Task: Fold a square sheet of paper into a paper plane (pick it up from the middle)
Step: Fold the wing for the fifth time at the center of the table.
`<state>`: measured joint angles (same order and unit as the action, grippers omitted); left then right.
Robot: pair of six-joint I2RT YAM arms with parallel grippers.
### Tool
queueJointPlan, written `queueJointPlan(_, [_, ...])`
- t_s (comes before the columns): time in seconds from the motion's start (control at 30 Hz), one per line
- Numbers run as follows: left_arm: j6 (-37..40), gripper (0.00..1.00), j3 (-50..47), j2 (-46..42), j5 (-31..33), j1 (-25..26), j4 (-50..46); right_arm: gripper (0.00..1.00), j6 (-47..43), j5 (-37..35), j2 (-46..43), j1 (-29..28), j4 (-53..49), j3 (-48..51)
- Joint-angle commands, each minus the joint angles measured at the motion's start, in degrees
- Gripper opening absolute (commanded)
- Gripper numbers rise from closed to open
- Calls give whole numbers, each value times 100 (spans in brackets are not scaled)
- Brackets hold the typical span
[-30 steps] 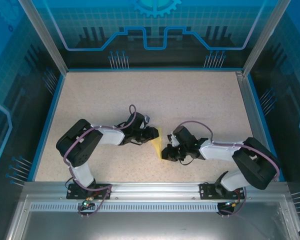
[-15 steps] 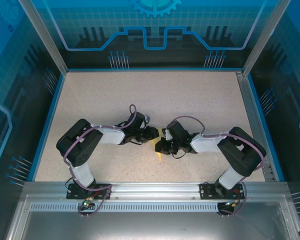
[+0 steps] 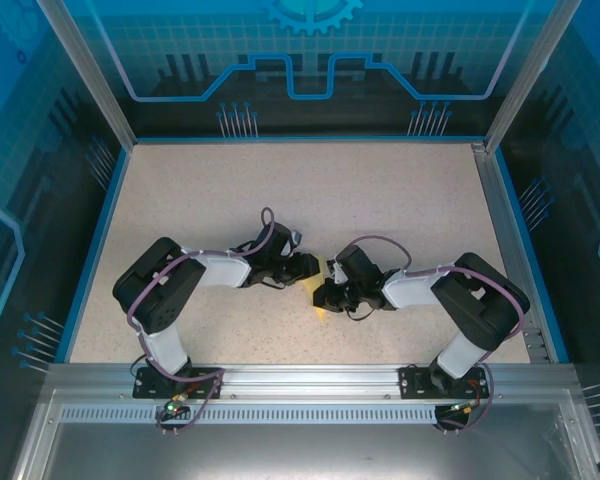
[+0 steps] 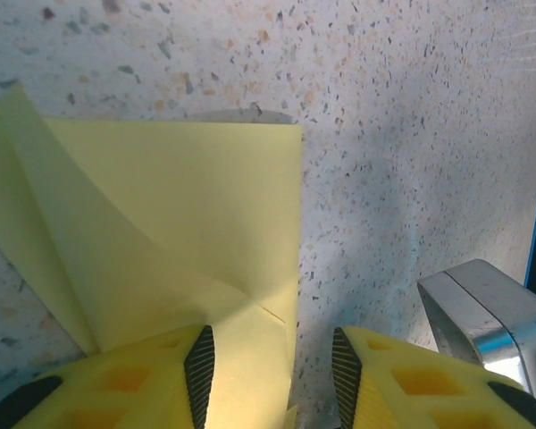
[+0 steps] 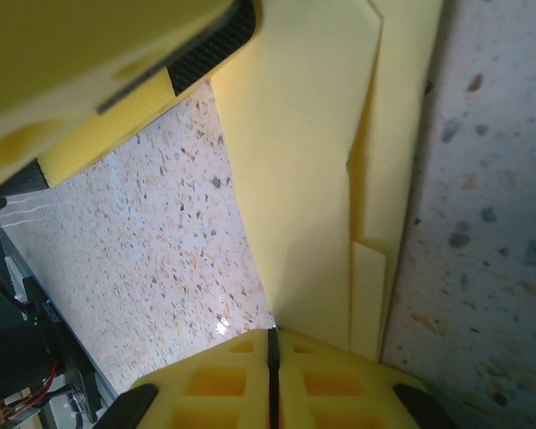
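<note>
Square sheet of paper [image 4: 188, 223], part-folded, lies near the middle of the table [image 3: 280, 190]; right gripper [image 5: 272, 353] pinched shut on its edge, likely anchoring the fold, while left gripper [image 4: 272, 362] holds its jaws apart over its corner, ready to crease.

No word, number or brand name can be read anywhere in the enclosure. The one sign is a light-blue gear emblem [image 3: 312, 12] at the top of the blue back wall [image 3: 180, 60], above an angular line pattern [image 3: 307, 96] printed there.
</note>
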<state>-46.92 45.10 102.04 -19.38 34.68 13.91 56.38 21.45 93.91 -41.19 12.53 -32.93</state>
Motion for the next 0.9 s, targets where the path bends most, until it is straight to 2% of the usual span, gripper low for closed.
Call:
queueJointPlan(0.0, [305,46,138,-118,-105,48,-391,8,-140,-50,239,59,-759,178])
queueJointPlan(0.13, [454,52,259,-493,-97,45,-523,7,-143,-71,285,67,-755,181])
queueJointPlan(0.37, [395,52,65,-834,-65,47,-498,6,-169,-79,245,68,-727,179])
queueJointPlan(0.63, [411,51,89,-520,-218,56,-350,6,-159,-62,251,77,-682,209])
queueJointPlan(0.77, [275,50,133,-123,-246,49,51,6,-157,-46,245,77,-662,225])
queueJointPlan(0.87, [231,49,175,77,-20,46,88,6,-171,-53,218,75,-689,260])
